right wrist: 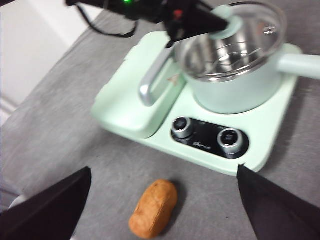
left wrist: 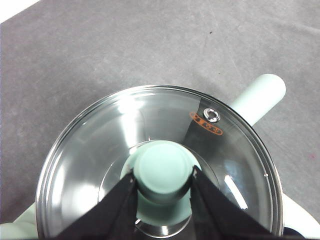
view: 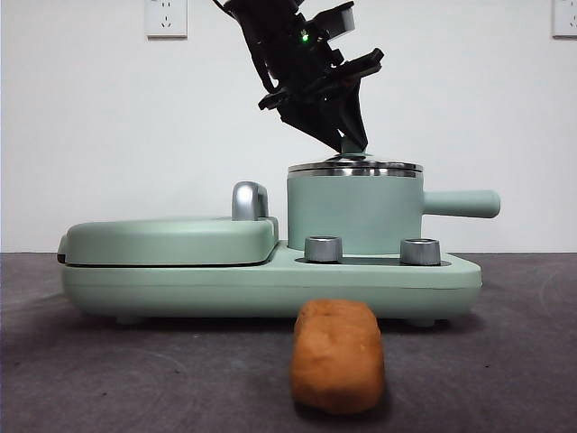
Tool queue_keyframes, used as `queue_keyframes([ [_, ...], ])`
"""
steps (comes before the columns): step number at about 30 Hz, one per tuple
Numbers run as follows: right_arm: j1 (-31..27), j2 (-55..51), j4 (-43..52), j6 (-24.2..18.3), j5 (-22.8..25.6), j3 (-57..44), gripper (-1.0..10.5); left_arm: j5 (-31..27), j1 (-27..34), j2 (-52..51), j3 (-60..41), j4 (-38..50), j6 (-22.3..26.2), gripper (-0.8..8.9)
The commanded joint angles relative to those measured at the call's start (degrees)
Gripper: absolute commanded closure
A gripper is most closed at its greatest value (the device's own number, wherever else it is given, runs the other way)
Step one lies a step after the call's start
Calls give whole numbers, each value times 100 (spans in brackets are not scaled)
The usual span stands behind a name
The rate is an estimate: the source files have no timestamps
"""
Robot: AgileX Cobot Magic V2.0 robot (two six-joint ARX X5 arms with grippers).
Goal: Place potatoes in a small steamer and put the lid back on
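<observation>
The front view sat low, about level with the surface (view: 90, 379), and looked straight across it toward a white wall, with the potato (view: 338, 354) nearest the lens and the small steamer (view: 354, 215) behind it. The left wrist view looked steeply down from very close onto the lid (left wrist: 100, 145), its knob (left wrist: 164, 171) filling the gap between the left pincer (left wrist: 162, 187) jaws. The right wrist view hung higher and farther back, angled down over the potato (right wrist: 153, 208) and the small steamer (right wrist: 235, 87), its own right pincer (right wrist: 162, 202) jaws wide at the frame's lower corners. All three views shared the lidded small steamer.
</observation>
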Motion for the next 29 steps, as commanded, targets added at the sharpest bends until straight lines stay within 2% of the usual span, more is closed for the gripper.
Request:
queue_keyframes([
  [1,26,138,155,256,111,101,480,-22,22,-293,133,122,-105,807],
  [5,197,570,85,562,85,101,480,-20,251,-721,133,107,-129,807],
  [8,713,1078,90,748,127,127,481,-22,520,-1016,133,4,-125,807],
  [12,1873,1956,9,1073,885,337,481,-22,977,-1375,133,-238,-120,807],
  [18,2874,2907,9,1495,1554,452,481,-22,1519,-1637,133,-348,-120,807],
  [23,3364,3626,52,1781,1646,459,481,-22,1956,-1722,133,-455,-120,807],
  [29,3681,4354,205,1880,2057,459,481,-20,2387,-1720,131,-496,-131,807],
])
